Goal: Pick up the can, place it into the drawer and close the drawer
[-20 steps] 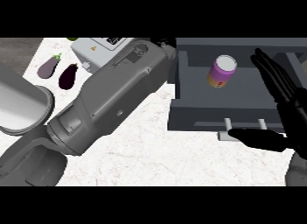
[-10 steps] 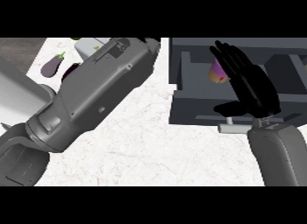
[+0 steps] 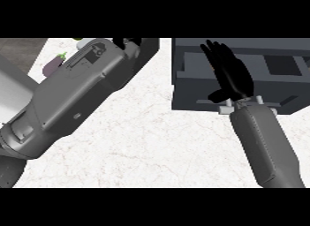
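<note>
The drawer (image 3: 191,96) is seen pulled open at the upper right of the head view, its dark grey walls standing out against the pale marbled tabletop (image 3: 157,145). The right hand (image 3: 228,73) is held over the drawer's inside, palm down, with its fingers stretched straight and close together, pointing away from the robot; nothing is grasped in it. Its grey forearm is brought in from the lower right edge and crosses the drawer's front wall at the wrist.

The can is not seen. The middle of the drawer's inside is covered by the right hand, so whether the can lies beneath it cannot be told.

The left forearm is laid slantwise across the left half of the view, from the lower left corner towards the top. Only a little black of the left hand (image 3: 126,43) is shown at the upper edge, just left of the drawer, and whether it is released or clenched cannot be told. An eggplant (image 3: 53,67) is partly shown on the tabletop, just beside the left forearm on its left side.
</note>
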Controlling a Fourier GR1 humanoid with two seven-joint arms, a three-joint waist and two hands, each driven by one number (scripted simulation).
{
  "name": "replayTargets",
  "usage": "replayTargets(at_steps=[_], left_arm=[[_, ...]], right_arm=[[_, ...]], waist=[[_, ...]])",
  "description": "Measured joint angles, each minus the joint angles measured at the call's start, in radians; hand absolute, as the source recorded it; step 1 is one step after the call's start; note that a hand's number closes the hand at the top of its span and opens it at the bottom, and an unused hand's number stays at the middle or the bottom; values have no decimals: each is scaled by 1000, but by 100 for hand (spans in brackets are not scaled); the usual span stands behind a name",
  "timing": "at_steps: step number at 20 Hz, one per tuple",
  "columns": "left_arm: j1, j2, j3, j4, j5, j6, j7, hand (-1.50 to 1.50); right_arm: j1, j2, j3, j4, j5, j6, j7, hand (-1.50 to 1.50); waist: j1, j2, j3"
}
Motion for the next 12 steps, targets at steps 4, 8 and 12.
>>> replayTargets(at_steps=[4, 8, 12], left_arm=[[27, 49, 9, -52, -12, -10, 37, -150], [58, 84, 14, -110, -26, -9, 60, -150], [87, 103, 14, -167, -40, 1, 75, -150]], right_arm=[[-79, -6, -23, 157, 50, -122, -9, -150], [-151, -13, -55, 294, 78, -225, -15, -150], [-220, -27, -89, 418, 93, -309, -22, -150]], waist=[[3, -5, -7], [10, -7, -11], [21, -4, -12]])
